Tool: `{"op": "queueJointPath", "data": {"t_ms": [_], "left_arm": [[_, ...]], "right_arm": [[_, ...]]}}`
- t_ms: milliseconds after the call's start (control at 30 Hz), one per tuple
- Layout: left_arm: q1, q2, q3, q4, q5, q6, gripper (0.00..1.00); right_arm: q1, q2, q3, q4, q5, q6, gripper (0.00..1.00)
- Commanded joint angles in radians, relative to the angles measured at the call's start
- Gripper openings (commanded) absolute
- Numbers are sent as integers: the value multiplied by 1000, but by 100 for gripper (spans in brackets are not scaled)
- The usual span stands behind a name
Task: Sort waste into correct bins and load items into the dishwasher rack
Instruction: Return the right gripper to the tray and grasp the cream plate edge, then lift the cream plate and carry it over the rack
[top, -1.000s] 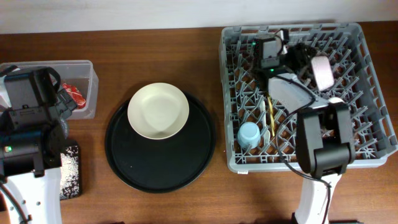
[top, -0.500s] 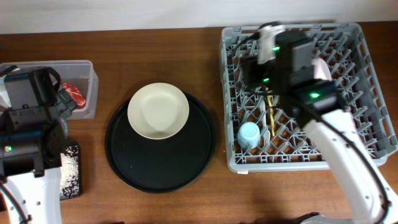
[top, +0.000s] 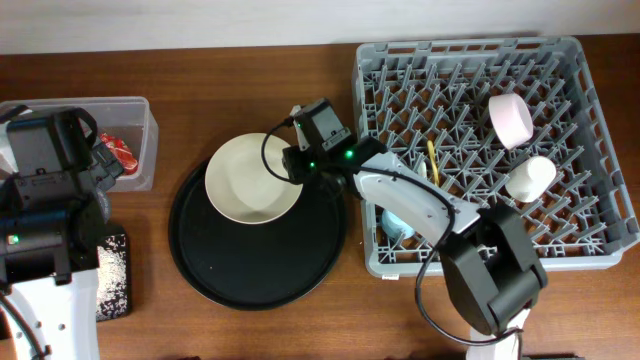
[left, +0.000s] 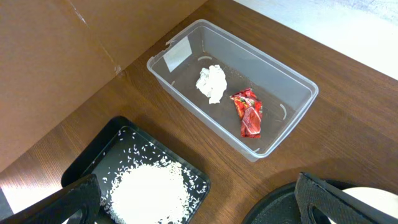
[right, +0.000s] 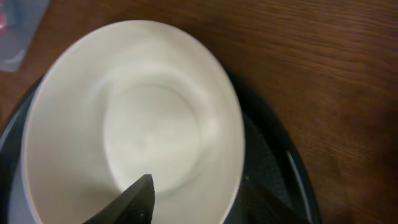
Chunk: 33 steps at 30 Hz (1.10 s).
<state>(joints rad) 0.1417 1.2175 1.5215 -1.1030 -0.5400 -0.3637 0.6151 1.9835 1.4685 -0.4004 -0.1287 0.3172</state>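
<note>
Right gripper (right: 199, 200), jaws parted and holding nothing, set astride the right rim of the cream plate (top: 250, 180), which spreads leftward from it, flat on the round black tray (top: 262, 285); dishwasher rack (top: 560, 232) just right; right arm nearer.

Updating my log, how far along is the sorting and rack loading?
Done: tissue, red wrapper in clear tub; rice in black bin; pink bowl, white cup, blue cup, fork in rack. In hand: right gripper open over the cream plate. Remaining: racking that plate.
</note>
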Motion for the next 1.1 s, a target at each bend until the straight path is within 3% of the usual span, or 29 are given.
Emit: {"op": "queueJointPath", "data": {"t_ms": [0,333,367,433,467,500,700,733,800,1067], "left_arm": [[3,-4,8,1,-14,-14,99],[3,-4,8,1,-14,-13,99],[3,-4,8,1,-14,-14,99],[3,-4,8,1,-14,-14,99],[3,-4,8,1,-14,-14,99],[3,-4,8,1,-14,-14,99],[3,-4,8,1,-14,-13,99],[3,-4,8,1,-14,-13,99],[3,-4,8,1,-14,-14,99],[3,-4,8,1,-14,-14,99]], "right_arm": [[8,40,1,9,36,14,49],[11,124,1,27,36,14,47],[13,132,1,28,35,14,46],[14,151,1,27,36,14,34],[14,151,1,36,36,14,23],[14,150,2,47,36,14,20],[11,141,7,61,38,13,22],[11,130,8,60,56,13,22],[11,93,8,58,113,13,4],[11,-181,19,31,150,3,4]]}}
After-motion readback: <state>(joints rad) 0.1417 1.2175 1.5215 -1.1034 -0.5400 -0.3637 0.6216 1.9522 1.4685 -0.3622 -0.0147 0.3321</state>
